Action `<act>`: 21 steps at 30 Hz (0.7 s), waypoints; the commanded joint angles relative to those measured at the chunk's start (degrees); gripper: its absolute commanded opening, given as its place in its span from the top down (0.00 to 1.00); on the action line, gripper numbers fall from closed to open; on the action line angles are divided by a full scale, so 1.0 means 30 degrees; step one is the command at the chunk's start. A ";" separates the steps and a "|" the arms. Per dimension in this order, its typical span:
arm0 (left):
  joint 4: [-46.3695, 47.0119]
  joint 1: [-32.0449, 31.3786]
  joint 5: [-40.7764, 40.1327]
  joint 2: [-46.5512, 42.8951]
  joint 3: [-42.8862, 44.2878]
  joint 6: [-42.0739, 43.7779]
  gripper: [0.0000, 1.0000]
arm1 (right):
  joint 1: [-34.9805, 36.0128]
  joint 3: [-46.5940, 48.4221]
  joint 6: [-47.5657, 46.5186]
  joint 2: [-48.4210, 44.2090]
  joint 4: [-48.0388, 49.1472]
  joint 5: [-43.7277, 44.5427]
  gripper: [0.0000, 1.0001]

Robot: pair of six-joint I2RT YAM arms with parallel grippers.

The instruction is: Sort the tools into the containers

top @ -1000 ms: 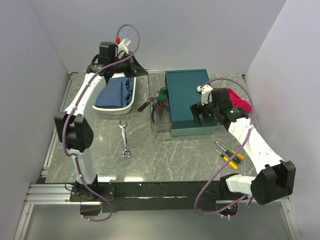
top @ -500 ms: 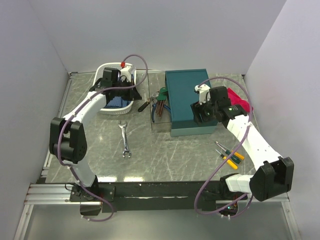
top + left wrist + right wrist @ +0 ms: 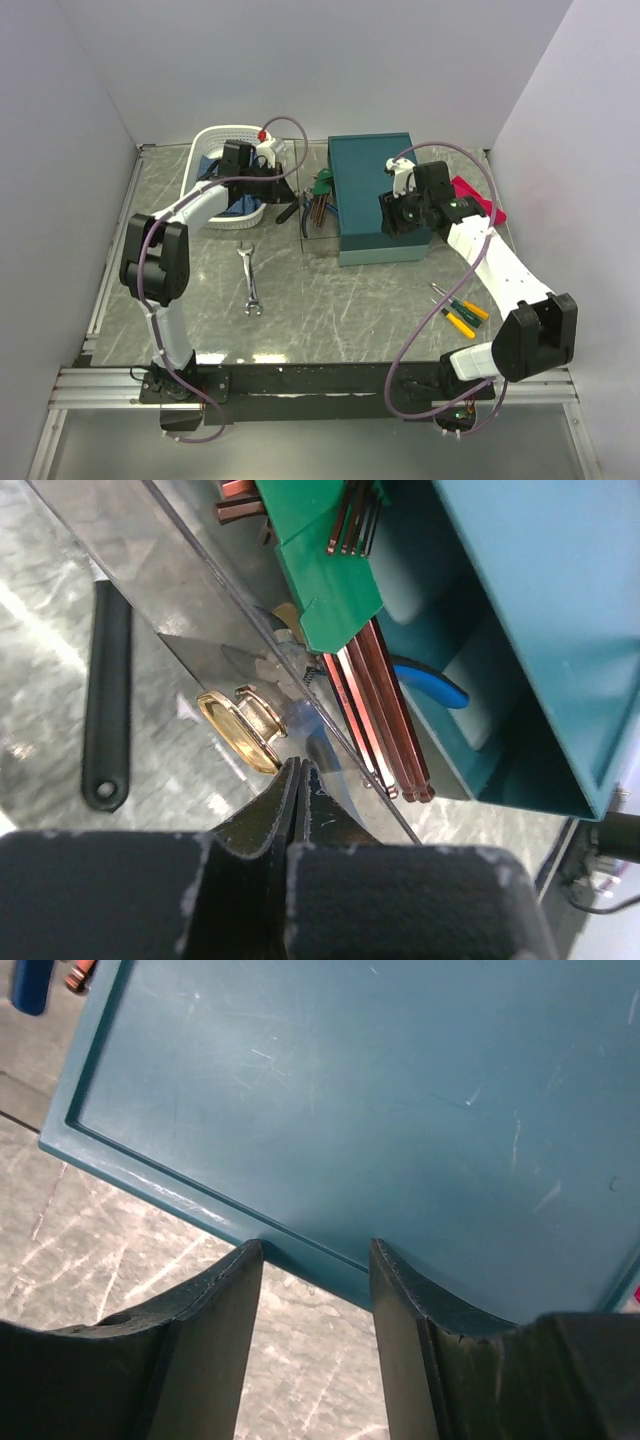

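Observation:
The teal box (image 3: 365, 190) stands at the back middle, lid closed. A clear tray (image 3: 320, 245) against its left side holds a green hex-key set (image 3: 320, 188), copper-coloured keys (image 3: 385, 720) and a blue plier handle (image 3: 432, 687). My left gripper (image 3: 282, 183) is shut and empty, its tip (image 3: 297, 770) just above the clear tray's edge by a brass latch (image 3: 240, 728). A black-handled tool (image 3: 108, 710) lies left of it. My right gripper (image 3: 398, 213) is open and empty, braced against the teal box's top front edge. A silver spanner (image 3: 250, 281) and screwdrivers (image 3: 458, 308) lie on the table.
A white basket (image 3: 212, 140) with a blue cloth (image 3: 238, 205) stands at the back left, beside my left arm. A red cloth (image 3: 476, 198) lies right of the box. Grey walls close in the left, back and right sides.
My left arm has swung from over the basket down to the clear tray beside the box. My right gripper has shifted slightly back at the teal box's edge.

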 commanded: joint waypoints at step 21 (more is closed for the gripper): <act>0.4865 -0.2661 0.3220 0.3719 0.3776 -0.3985 0.99 | -0.0078 -0.2937 -0.0627 -0.0237 0.0878 0.1043 0.40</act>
